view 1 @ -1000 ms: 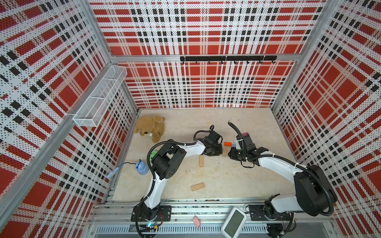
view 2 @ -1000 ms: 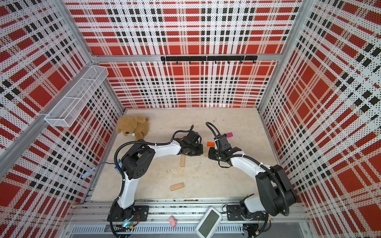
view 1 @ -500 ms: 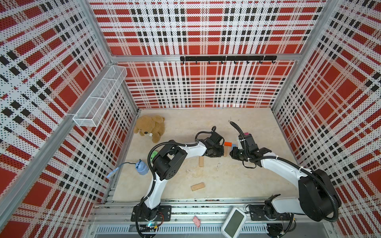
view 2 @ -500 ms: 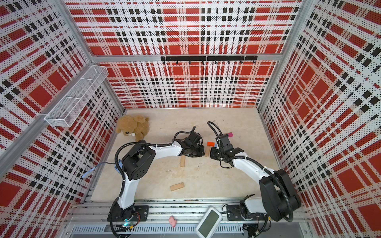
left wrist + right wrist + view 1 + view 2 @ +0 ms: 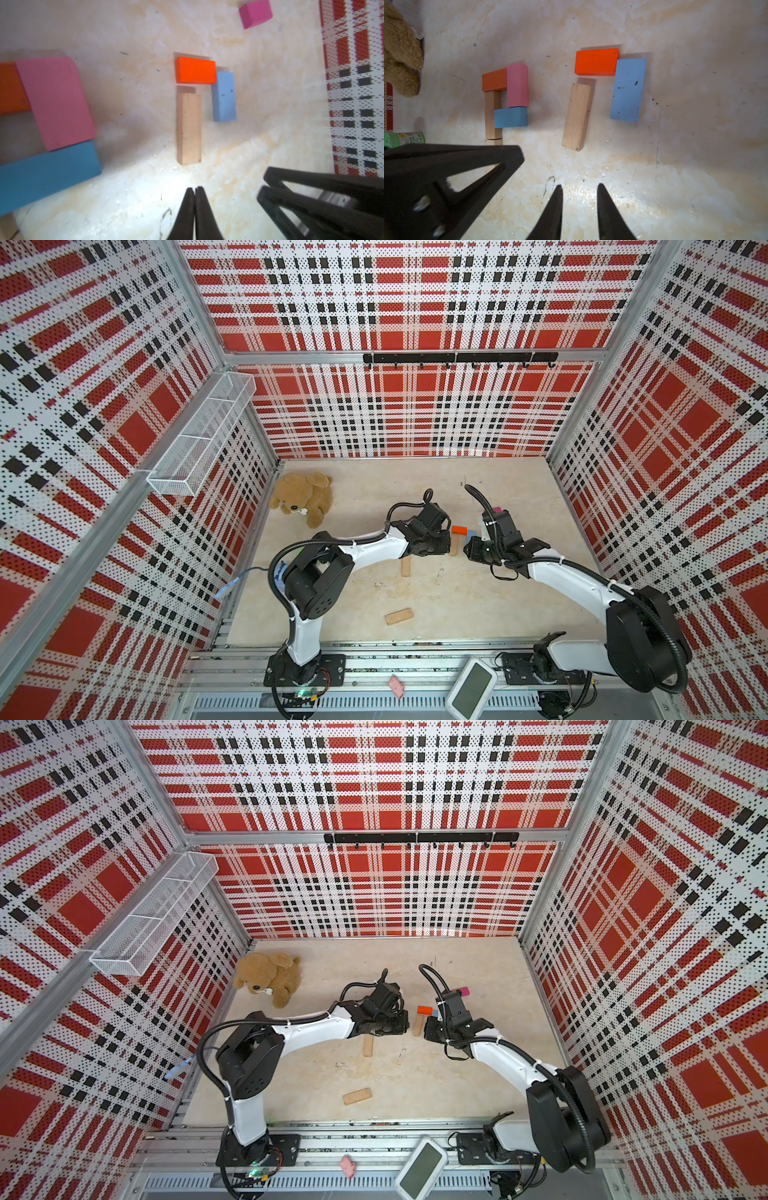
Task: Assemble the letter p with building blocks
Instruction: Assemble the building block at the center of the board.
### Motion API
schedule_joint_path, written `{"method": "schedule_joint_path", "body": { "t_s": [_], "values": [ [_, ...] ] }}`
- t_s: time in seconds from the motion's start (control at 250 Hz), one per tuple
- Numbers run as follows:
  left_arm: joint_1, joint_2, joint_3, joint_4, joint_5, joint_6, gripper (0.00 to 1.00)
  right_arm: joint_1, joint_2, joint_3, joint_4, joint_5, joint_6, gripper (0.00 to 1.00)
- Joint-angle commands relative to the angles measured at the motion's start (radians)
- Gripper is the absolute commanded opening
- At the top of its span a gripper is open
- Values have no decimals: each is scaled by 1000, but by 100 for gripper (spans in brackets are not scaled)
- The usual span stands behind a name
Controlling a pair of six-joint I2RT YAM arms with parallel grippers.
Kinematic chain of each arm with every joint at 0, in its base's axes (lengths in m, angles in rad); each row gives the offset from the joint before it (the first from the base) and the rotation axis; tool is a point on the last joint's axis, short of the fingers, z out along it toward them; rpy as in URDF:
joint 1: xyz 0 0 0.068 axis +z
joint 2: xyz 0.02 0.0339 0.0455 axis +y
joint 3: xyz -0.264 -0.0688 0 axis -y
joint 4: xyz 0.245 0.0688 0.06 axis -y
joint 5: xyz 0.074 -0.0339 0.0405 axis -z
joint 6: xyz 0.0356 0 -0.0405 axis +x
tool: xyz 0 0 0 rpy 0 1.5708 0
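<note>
Two white-and-black arms, bases at lower edge of frame in both top views. From lower centre-left, left arm (image 5: 374, 546) rises, elbow bent, forearm reaching right toward frame centre. From lower right, right arm (image 5: 575, 583) reaches up-left. Wrists face each other near centre, apart. On left gripper (image 5: 195, 189), fingertips pressed together. On right gripper (image 5: 579, 185), fingertips parted, holding nothing.

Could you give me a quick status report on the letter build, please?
Left gripper shut, empty; right gripper open, empty. Orange block, light blue block and tilted tan block laid as a partial P; closing piece missing. Nothing between grippers and blocks.
</note>
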Motion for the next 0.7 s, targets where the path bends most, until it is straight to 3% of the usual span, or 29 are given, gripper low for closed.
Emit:
{"method": "schedule_joint_path", "body": {
  "t_s": [0.0, 0.148, 0.696],
  "values": [
    [-43, -41, -68, 14, -43, -12, 10, -5, -73, -17, 0, 26, -8, 39],
    [-87, -19, -97, 20, -48, -9, 10, -9, -133, -25, -15, 51, -13, 46],
    [-80, 164, 26, 16, -33, 12, 9, -14, -143, -25, -18, 53, -20, 46]
  ]
}}
